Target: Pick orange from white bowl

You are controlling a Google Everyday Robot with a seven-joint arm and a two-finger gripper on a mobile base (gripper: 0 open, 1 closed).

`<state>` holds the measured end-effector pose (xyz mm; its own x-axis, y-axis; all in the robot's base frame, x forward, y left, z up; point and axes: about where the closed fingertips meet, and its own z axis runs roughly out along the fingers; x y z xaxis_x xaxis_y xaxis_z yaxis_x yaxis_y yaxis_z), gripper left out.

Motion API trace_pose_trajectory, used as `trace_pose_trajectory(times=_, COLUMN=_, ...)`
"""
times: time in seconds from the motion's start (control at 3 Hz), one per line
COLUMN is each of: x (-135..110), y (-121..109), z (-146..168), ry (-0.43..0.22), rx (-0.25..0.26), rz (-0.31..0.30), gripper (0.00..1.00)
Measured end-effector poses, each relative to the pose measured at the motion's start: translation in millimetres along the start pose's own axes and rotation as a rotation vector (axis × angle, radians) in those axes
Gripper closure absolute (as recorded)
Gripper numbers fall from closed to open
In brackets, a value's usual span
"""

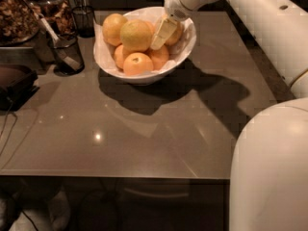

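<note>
Orange (136, 35), large and pale with dimpled skin, sits atop the fruit piled in the white bowl (185, 44), which stands by the far edge of the tabletop (144, 129), closer to its far left corner. Left of the bowl stands a dark mesh cup (67, 57) holding a white utensil (54, 32), possibly just off the tabletop itself. A second mesh cup (85, 18) stands behind it, near the far left corner. Inside the bowl, another large pale fruit (114, 27) lies left of the orange, with smaller, deeper-orange fruits (137, 64) in front. The gripper (160, 36) reaches down into the bowl just right of the orange, close against its side; whether the jaws are wide, narrow or holding anything cannot be told. The white arm (250, 13) stretches from it toward the right edge, its shadow falling across the tabletop in front of the bowl.
</note>
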<state>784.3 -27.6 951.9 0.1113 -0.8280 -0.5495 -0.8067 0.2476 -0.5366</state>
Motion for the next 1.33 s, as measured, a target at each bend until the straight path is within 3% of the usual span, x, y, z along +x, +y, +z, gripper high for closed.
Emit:
trace_pose_trajectory(times=0.67, x=-4.6, y=-5.2, z=4.9, ry=-0.012, rx=0.003, rz=-0.01, gripper=0.0)
trace_pose_trajectory(times=1.0, x=-33.7, y=8.9, z=-36.4, ry=0.003, rx=-0.052, rz=0.005, gripper=0.0)
trace_pose_trajectory(times=1.33, x=-33.7, y=9.0, z=-36.3, ry=0.003, rx=-0.052, rz=0.005, gripper=0.0)
